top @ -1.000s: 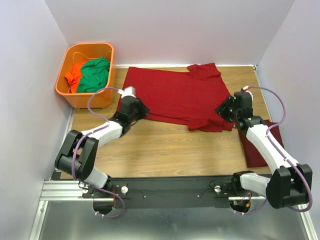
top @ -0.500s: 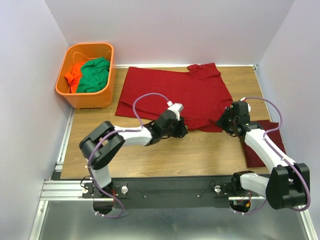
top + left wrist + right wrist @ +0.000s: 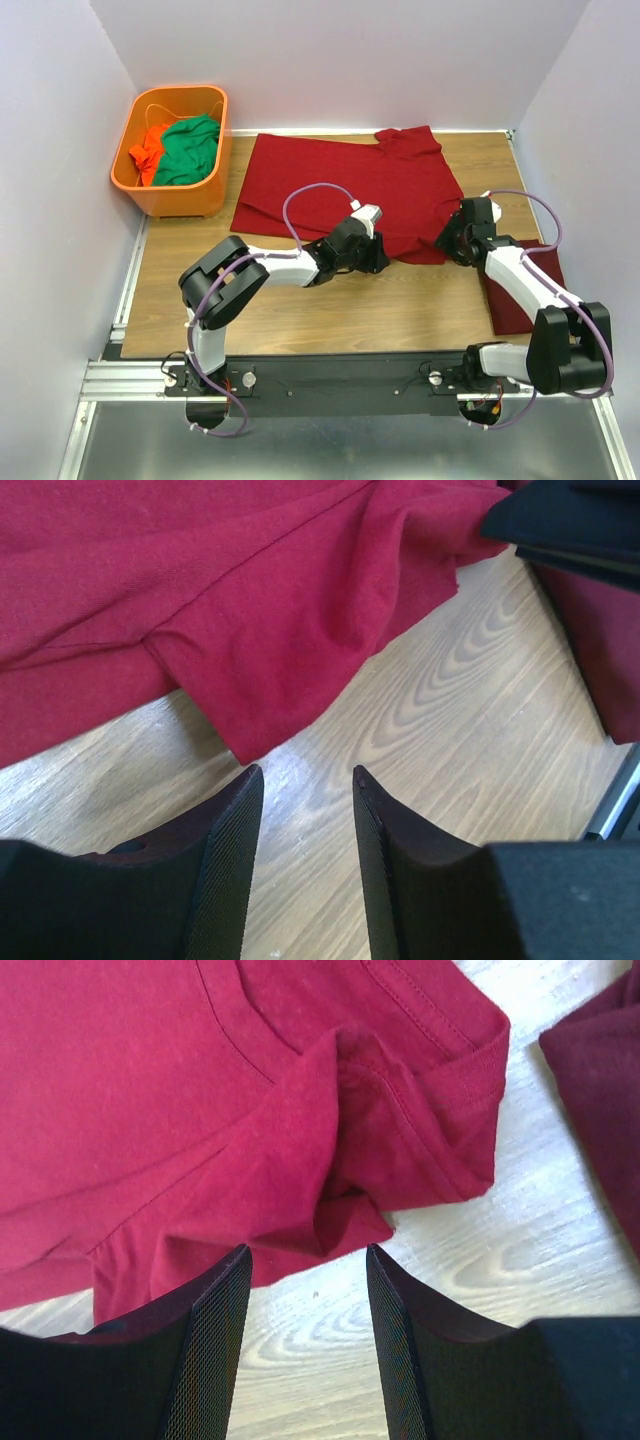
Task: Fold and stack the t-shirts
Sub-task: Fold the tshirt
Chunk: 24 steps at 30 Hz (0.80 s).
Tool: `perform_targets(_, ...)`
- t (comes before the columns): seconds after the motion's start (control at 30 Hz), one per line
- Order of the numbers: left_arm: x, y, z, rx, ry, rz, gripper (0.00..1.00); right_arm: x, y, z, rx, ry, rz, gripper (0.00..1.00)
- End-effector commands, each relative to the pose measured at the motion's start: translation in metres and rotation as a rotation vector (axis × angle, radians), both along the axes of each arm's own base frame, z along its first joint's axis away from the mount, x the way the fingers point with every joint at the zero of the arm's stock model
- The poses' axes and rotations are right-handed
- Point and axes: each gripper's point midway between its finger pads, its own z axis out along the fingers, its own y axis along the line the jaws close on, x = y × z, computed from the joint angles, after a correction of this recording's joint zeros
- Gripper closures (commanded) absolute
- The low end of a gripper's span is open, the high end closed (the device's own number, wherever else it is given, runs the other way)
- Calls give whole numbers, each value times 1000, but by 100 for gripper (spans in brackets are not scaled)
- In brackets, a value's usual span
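Note:
A maroon t-shirt lies spread across the back of the wooden table, its near right part folded over. It also shows in the left wrist view and the right wrist view. A second maroon t-shirt lies folded at the right edge, partly under the right arm. My left gripper is open and empty just short of the shirt's near edge; its fingertips hover over bare wood by a cloth corner. My right gripper is open and empty at the folded sleeve corner.
An orange basket at the back left holds a green garment and a bright orange garment. White walls close in the left, back and right sides. Bare wood lies in front of the spread shirt.
My left arm has swung from the shirt's near left corner rightward along its near edge to its near right part. My right gripper has come down and slightly left to the sleeve corner.

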Motion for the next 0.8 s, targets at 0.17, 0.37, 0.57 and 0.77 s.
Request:
perform_targets(0.17,9,-3,-3,22,-21,14,52,27,-3,10,-8,-52,-15,44)
perform_targets(0.37,14,3,-7,67,-25,51,51,28,-2,6,-2,-46,-15,44)
perform_targets(0.57,13,4,-6,67,-17,53,50,27,1,7,16,-47,-11,46)
perform_targets(0.77,13,5,-5,71,-15,54,50,26,5,12,40,-61,-6,48)
